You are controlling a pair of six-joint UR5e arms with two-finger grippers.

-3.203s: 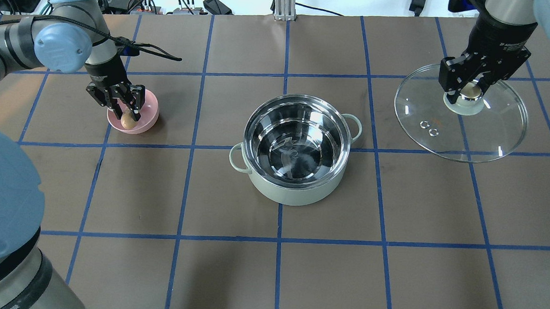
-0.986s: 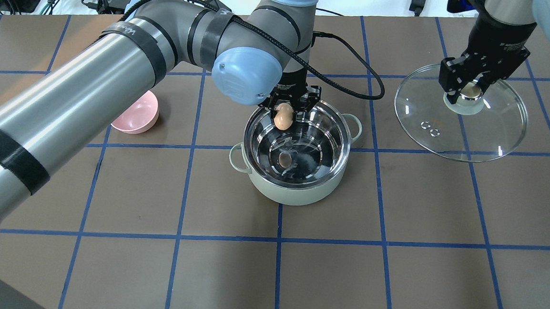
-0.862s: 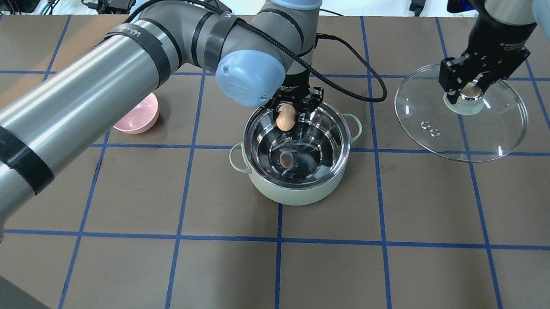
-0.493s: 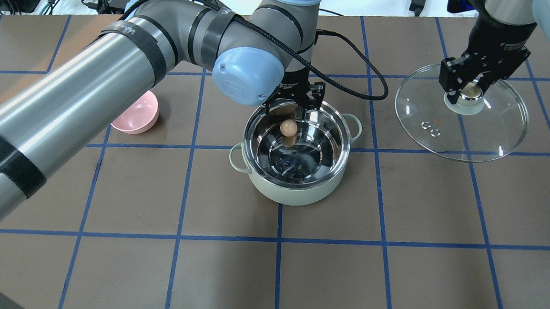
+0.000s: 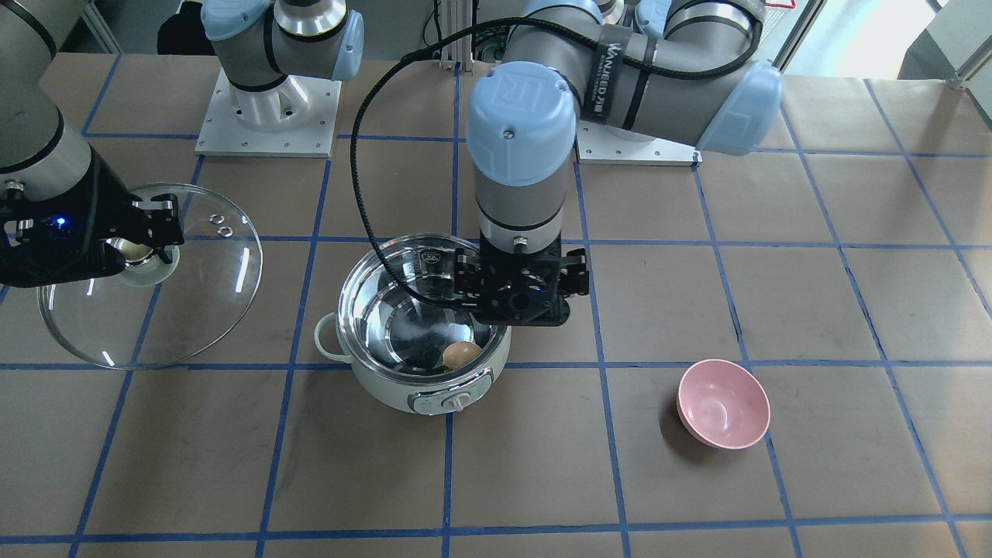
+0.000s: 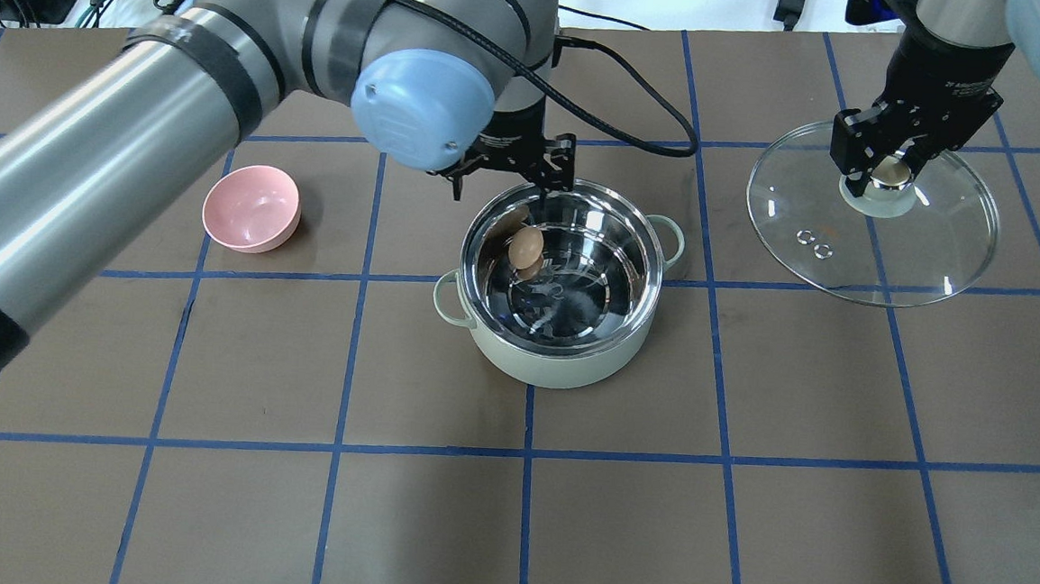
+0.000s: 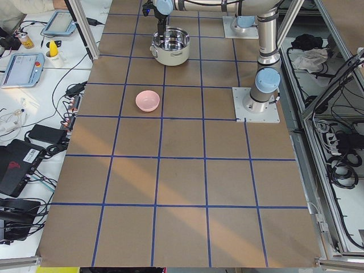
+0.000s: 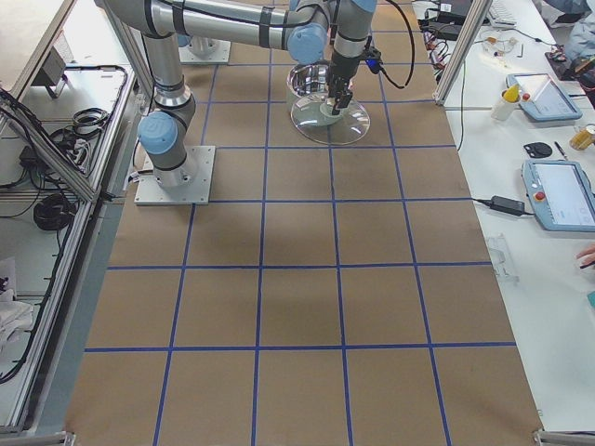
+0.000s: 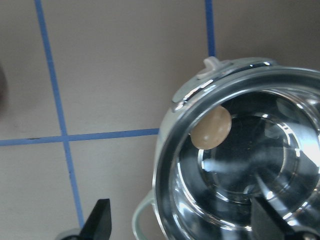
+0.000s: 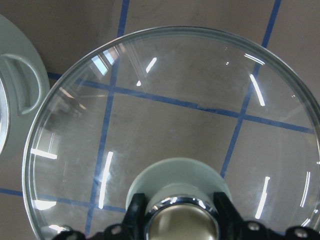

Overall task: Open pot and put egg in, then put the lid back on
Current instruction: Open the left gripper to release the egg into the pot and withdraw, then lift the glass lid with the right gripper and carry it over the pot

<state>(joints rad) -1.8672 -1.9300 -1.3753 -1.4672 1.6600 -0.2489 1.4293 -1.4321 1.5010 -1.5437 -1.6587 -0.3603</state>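
The mint-white pot point(image 6: 560, 367) stands open at the table's middle, also in the front view point(image 5: 387, 395). The tan egg point(image 6: 525, 245) lies inside it against the steel wall, apart from any finger; it shows in the front view point(image 5: 463, 355) and the left wrist view point(image 9: 212, 128). My left gripper point(image 6: 504, 183) is open and empty above the pot's far-left rim point(image 9: 167, 150). My right gripper point(image 6: 889, 170) is shut on the knob point(image 10: 182, 220) of the glass lid point(image 6: 929, 254), held to the pot's right, but to its left in the front view point(image 5: 201, 294).
An empty pink bowl point(image 6: 251, 212) sits on the table left of the pot, but right of it in the front view point(image 5: 723, 403). The left arm's long link crosses above the table's left half. Blue tape lines grid the brown tabletop.
My left gripper has opened and let go of the egg, which dropped into the pot and rolled to its wall. The gripper has drawn back and left. The right arm with the lid has not moved.
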